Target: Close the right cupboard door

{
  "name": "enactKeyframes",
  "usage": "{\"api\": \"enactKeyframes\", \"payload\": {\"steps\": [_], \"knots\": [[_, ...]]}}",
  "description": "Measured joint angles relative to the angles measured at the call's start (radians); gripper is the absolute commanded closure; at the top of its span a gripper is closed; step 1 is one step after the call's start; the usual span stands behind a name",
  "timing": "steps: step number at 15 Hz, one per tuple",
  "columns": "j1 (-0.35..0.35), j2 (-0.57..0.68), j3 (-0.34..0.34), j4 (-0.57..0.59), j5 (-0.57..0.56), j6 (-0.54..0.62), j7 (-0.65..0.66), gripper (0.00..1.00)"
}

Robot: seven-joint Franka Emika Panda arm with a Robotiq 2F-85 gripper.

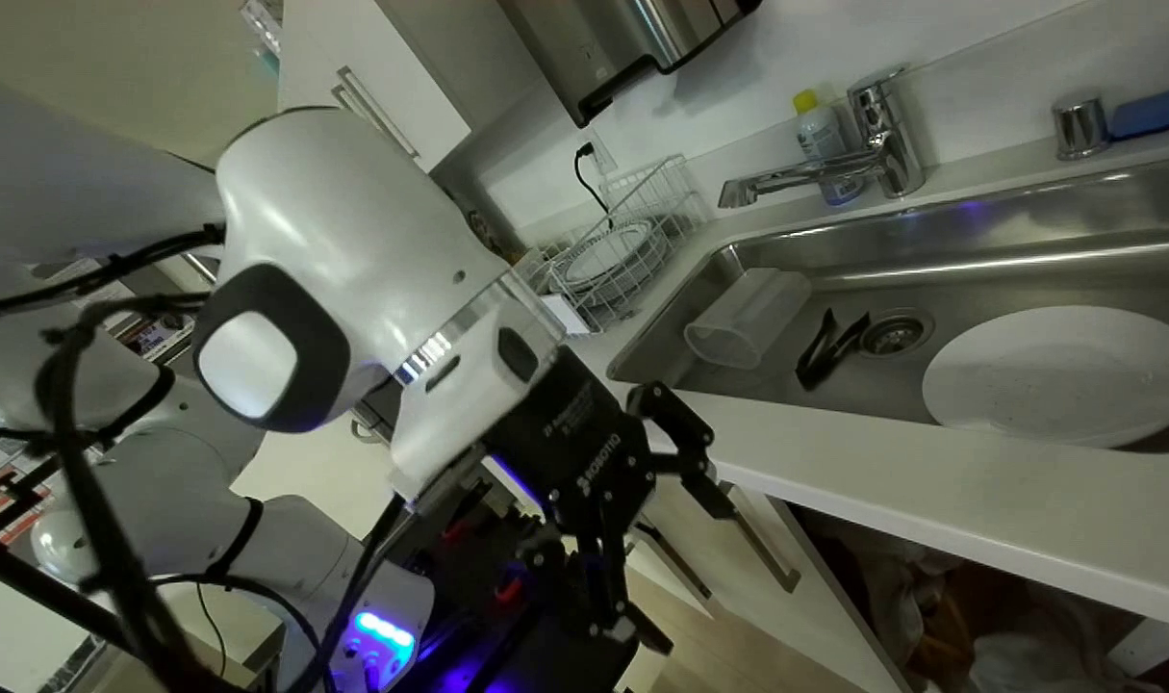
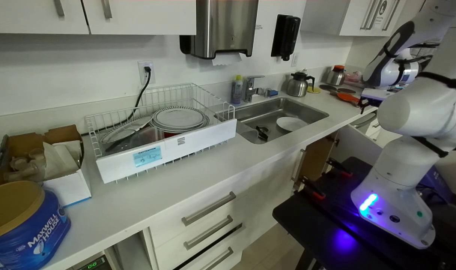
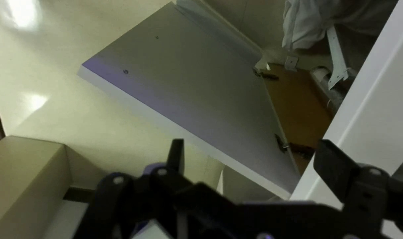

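Note:
The right cupboard door (image 3: 201, 89) stands swung open in the wrist view, its pale inner face and two dark hinges visible. In an exterior view its white inner face (image 2: 351, 147) shows beside the brown cupboard wall. It is out of view in the exterior view from above the sink. My gripper (image 3: 251, 145) is open and empty, its fingers wide apart. In an exterior view the gripper (image 1: 695, 576) hangs by the counter's front edge, in front of the left cupboard door (image 1: 738, 568) and its handle. I see no clear contact with either door.
The white countertop (image 1: 834, 462) runs beside the gripper, with the steel sink (image 1: 834, 404) behind it. Bags (image 1: 1027, 654) lie inside the cupboard. A box-like block (image 3: 25, 169) stands on the floor side. The black robot table (image 2: 310, 221) stands near the cupboard front.

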Motion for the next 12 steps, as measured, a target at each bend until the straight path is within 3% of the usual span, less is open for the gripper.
{"api": "enactKeyframes", "payload": {"steps": [3,6,7,12], "knots": [[-0.008,0.123,-0.054,0.053,0.163,0.097,-0.022,0.00],[-0.030,0.253,-0.063,0.143,0.371,0.135,-0.066,0.00],[-0.044,0.298,-0.059,0.179,0.434,0.134,-0.079,0.23],[-0.154,0.523,-0.011,0.373,0.598,0.087,-0.095,0.58]]}}
